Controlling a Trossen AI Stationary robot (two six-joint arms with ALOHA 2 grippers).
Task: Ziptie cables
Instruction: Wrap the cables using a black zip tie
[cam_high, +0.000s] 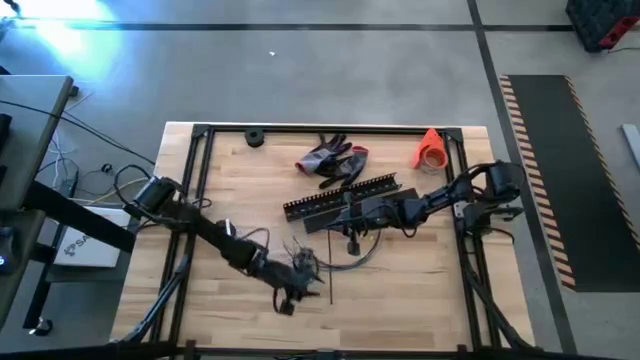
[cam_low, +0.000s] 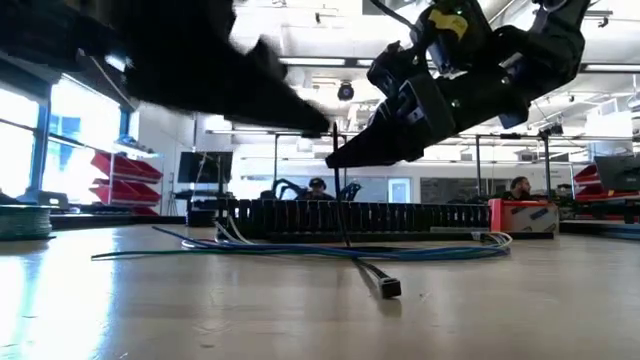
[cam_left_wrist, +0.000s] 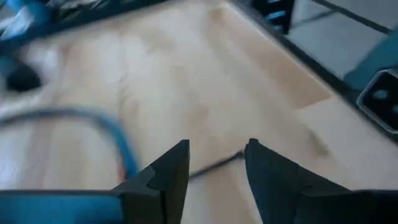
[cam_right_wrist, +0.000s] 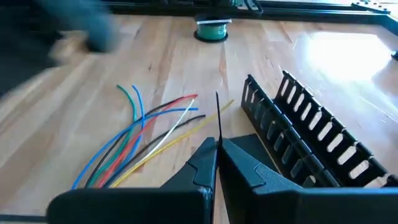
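Cables (cam_right_wrist: 143, 140) beside slotted strip (cam_right_wrist: 311, 140); right end effector (cam_right_wrist: 217, 163) clenched on zip tie (cam_right_wrist: 218, 118); left end effector (cam_left_wrist: 216, 163) released.

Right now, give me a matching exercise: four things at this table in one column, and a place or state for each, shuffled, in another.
1. work gloves
2. orange cone-shaped object
3. slotted black strip
4. left claw

A. open, over bare wood
B. near the high view's top right table corner
C. partly under the right arm
D. just above the strip in the high view

Pairs: 1-D, 2-B, 3-C, 4-A
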